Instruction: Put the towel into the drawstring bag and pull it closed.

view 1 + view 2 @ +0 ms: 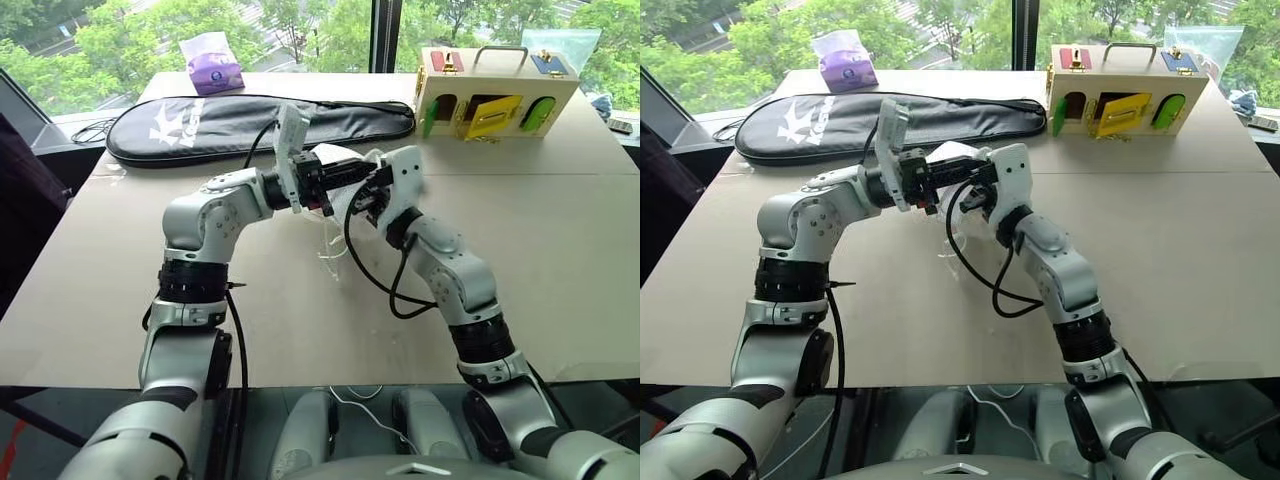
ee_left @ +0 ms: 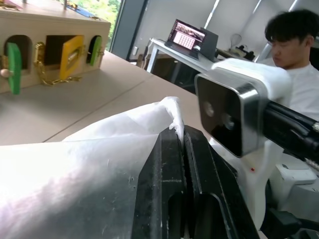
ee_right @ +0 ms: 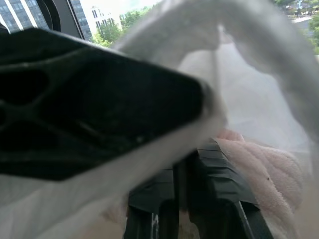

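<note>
Both arms meet above the middle of the table, holding the work in the air just in front of the long black racket cover that lies across the upper left of the frame.

The left gripper is clenched on the rim of the drawstring bag: in the left wrist view its two black fingers lie pressed together with a fold of thin white fabric pinched between them, and the bag billows out toward the lower left of that frame. From the head views the left gripper points sideways toward the right arm, holding the bag's mouth up and facing it.

The right gripper sits right at that mouth. In the right wrist view its fingers stand nearly closed, with the towel bunched just beside them, low and right in the frame, already inside the white walls of the bag. Whether they pinch a corner of the towel cannot be told.

So the towel lies just ahead of and beside the right fingers, with the bag's depth running on beyond it. The right arm is plainly the nearer one. My judgement is that the stuffing step is nearly done, and the cord, some of which hangs in loops below the grippers, is not yet pulled.
</note>
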